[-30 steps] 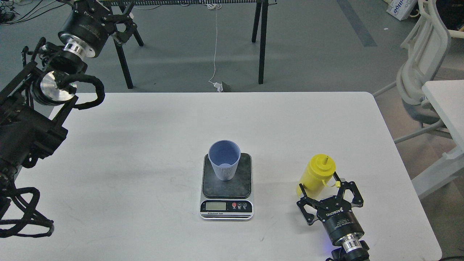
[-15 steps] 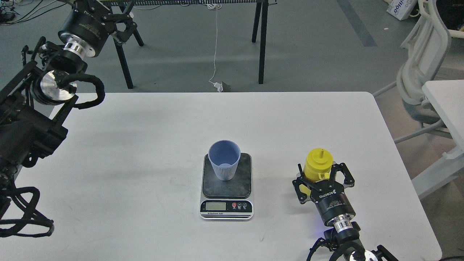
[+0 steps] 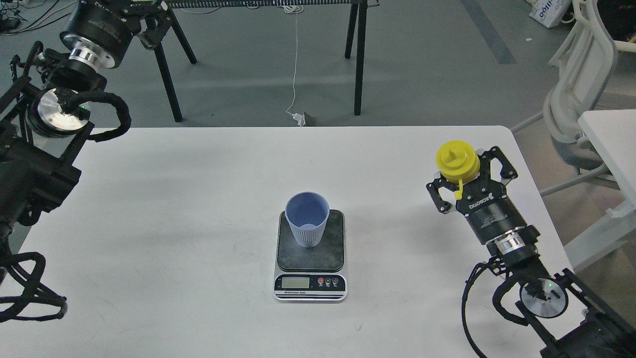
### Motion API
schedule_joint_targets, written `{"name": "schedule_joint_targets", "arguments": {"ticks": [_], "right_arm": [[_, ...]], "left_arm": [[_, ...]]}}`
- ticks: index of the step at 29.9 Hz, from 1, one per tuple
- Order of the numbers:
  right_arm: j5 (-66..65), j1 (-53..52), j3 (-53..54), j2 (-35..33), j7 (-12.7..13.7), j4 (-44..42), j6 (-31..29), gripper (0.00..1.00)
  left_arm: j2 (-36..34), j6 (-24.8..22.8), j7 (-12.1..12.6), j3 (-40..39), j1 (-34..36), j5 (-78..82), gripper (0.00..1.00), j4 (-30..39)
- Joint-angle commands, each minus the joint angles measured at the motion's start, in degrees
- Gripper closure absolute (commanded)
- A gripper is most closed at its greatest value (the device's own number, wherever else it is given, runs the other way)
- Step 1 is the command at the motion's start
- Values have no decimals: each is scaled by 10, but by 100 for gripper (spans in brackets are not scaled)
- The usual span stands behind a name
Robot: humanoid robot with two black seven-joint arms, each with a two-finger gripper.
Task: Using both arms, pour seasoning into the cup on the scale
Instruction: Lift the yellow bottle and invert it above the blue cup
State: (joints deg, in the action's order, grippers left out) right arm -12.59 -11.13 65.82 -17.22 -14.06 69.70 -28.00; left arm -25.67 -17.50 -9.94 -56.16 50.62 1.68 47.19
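The pale blue ribbed cup (image 3: 307, 220) stands upright on the dark plate of the scale (image 3: 332, 248), near its far left part, mid-table. The scale's silver strip with its LCD faces me. My right gripper (image 3: 468, 173) is shut on the yellow seasoning bottle (image 3: 457, 159) and holds it upright above the table's right side, well right of and beyond the cup. I see the bottle mostly from above; its nozzle is bare and the tethered cap hangs at the side. My left gripper (image 3: 149, 19) is high at the top left beyond the table, partly cut off by the view's edge.
The white table (image 3: 198, 199) has a rounded far right corner. A white chair (image 3: 581, 99) and a second white table (image 3: 616, 139) stand to the right. Black trestle legs (image 3: 358, 54) and a white cable (image 3: 296, 64) are on the floor behind.
My right gripper closed around the yellow bottle, lifted it off the table and carried it away from me and to the right. My left arm shifted slightly up and left.
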Motion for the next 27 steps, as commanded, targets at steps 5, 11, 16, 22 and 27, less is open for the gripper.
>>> {"name": "schedule_joint_targets", "arguments": {"ticks": [5, 11, 16, 22, 27], "right_arm": [[-137, -179, -21, -55, 0, -4, 0, 66], [-364, -260, -72, -42, -1, 0, 0, 71], [-502, -333, -166, -11, -10, -5, 19, 72], [-654, -406, -253, 24, -30, -29, 41, 72], [-741, -456, -361, 24, -32, -48, 114, 74]], "left_arm": [[-2, 4, -1, 0, 2, -4, 0, 0], [-3, 1, -1, -3, 3, -5, 0, 0], [-3, -2, -1, -15, 2, -7, 0, 1], [-11, -15, -3, -16, -3, -7, 0, 17], [-12, -25, -4, -16, -3, -8, 0, 17]]}}
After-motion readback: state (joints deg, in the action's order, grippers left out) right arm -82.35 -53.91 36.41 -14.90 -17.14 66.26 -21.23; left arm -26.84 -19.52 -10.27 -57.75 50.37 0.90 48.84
